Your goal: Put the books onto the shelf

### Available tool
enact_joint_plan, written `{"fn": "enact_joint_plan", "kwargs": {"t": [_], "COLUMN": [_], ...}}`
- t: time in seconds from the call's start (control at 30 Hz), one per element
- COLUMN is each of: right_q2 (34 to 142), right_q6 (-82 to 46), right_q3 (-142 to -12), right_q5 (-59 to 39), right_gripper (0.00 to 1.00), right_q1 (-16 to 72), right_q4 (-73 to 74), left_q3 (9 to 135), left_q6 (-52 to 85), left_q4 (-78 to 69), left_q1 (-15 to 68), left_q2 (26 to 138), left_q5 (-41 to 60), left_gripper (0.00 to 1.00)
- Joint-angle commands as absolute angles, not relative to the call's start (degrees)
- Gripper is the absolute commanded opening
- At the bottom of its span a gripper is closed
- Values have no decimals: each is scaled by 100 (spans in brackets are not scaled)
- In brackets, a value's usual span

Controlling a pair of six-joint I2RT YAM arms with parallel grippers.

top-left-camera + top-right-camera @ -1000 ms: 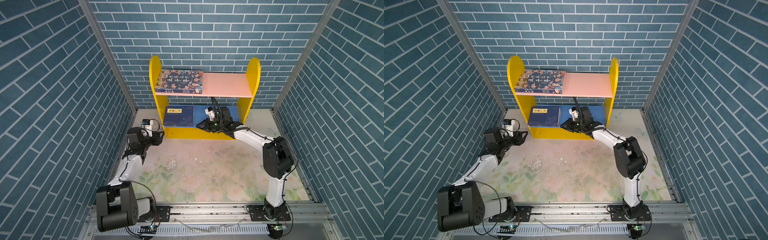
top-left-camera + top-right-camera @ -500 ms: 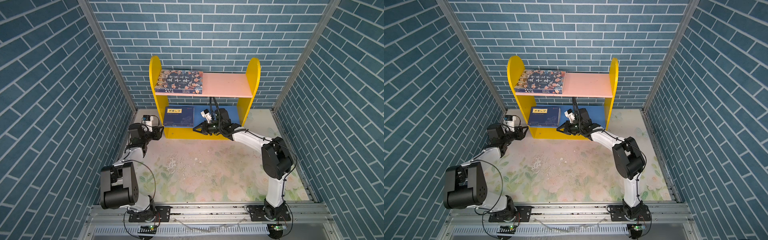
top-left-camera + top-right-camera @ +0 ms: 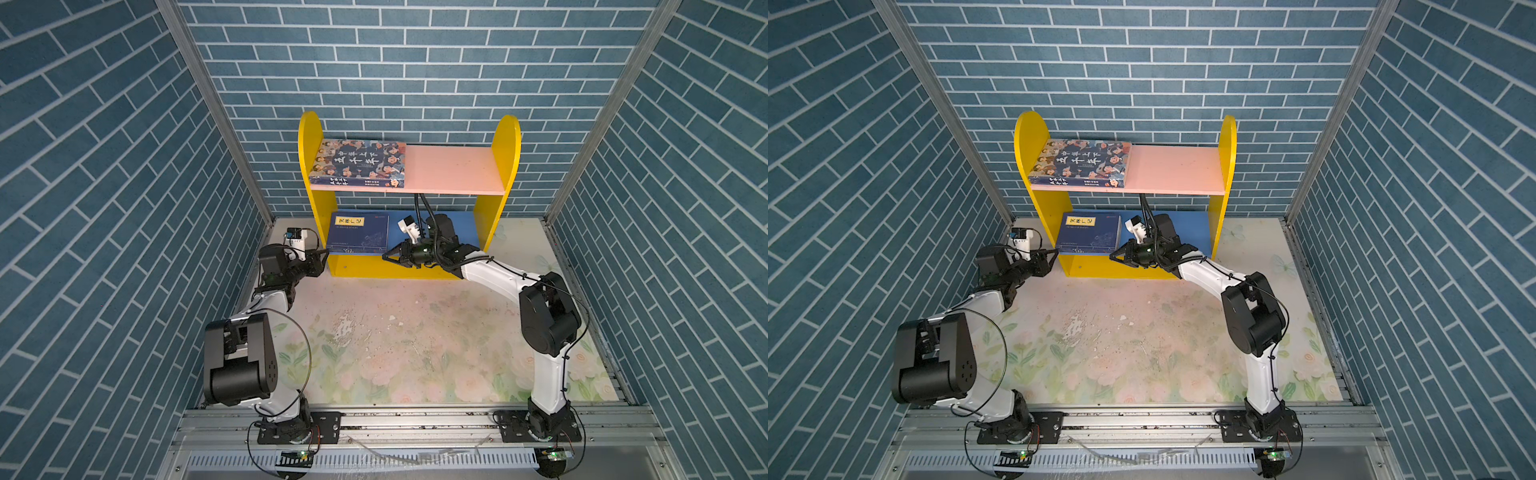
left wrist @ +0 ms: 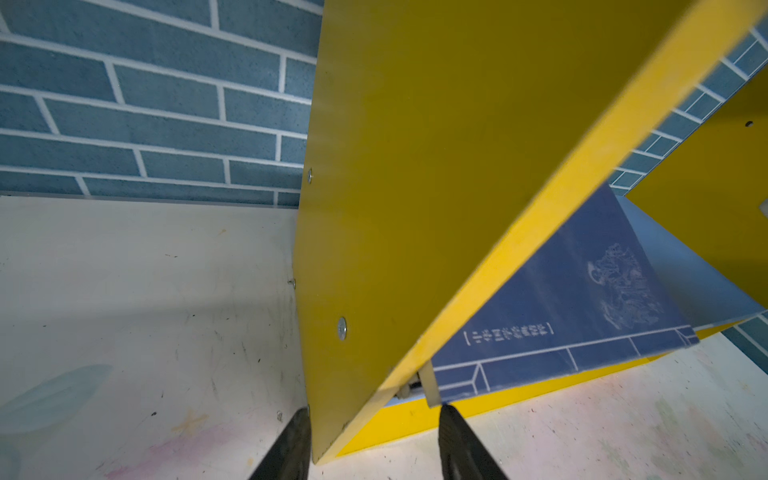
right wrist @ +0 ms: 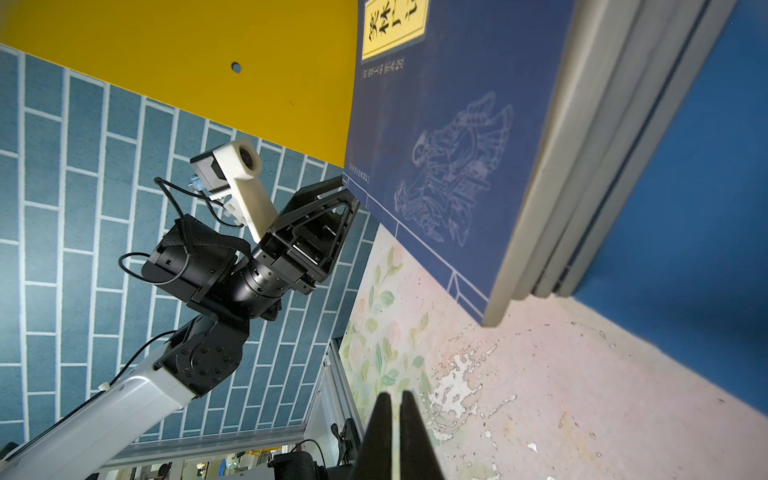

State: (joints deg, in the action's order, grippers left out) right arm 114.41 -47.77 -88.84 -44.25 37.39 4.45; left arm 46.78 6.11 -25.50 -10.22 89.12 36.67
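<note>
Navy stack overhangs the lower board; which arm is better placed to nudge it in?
Right, probably: the right pincer, shut, sits by the stack's front corner; the left pincer straddles the side panel.

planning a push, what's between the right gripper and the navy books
Nothing: the right wrist view shows only bare mat between right gripper and navy books.

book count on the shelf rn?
2 covers visible: the cartoon-face book on the pink upper board, a navy book on the blue lower board. The right wrist view shows more stacked beneath the navy one; exact total unclear.
</note>
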Motion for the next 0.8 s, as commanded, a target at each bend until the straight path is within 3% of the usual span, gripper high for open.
{"fn": "enact_joint_plan", "kwargs": {"t": [0.0, 0.77], "right_q2": [11543, 12073], "right_q6": [-4693, -4479], "right_q3": [-9184, -9927], "right_q5": [-4499, -4471], "right_gripper": [9, 9], "right_q1": [3771, 3962], "right_q4": [471, -380], "left_q3": [4868, 4668], "left_q6": [743, 844], "left_q4": [-2780, -2778], "left_q1": [-1053, -1055], "left_q2": [9006, 8852], "left_q5": [3735, 3823], "left_gripper": [51, 51]}}
